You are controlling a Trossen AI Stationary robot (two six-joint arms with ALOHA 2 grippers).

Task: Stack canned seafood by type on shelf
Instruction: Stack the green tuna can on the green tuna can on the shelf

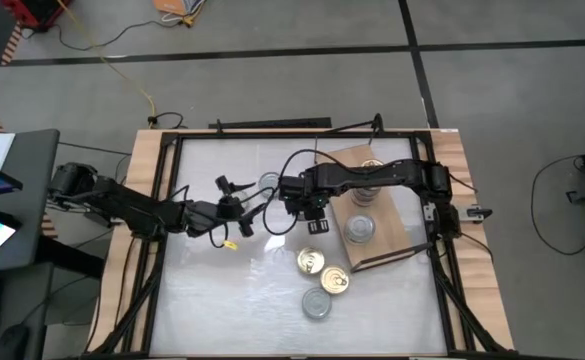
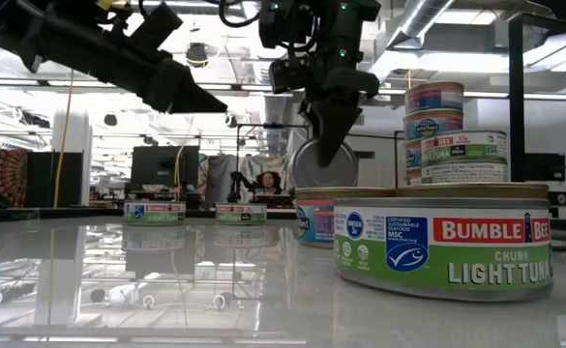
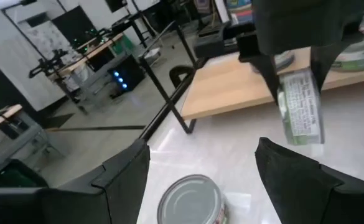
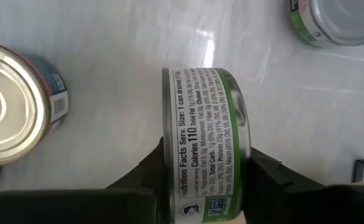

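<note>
High view: left gripper [image 1: 234, 212] hovers over the white table [image 1: 222, 290], fingers spread, gripping nothing. Right gripper [image 1: 315, 211] clamps a green-label tin [image 4: 206, 155] tipped on edge (axis horizontal, lids sideways), held clear above the table just left of the shelf [image 1: 397, 215], arm reaching leftward across it
</note>
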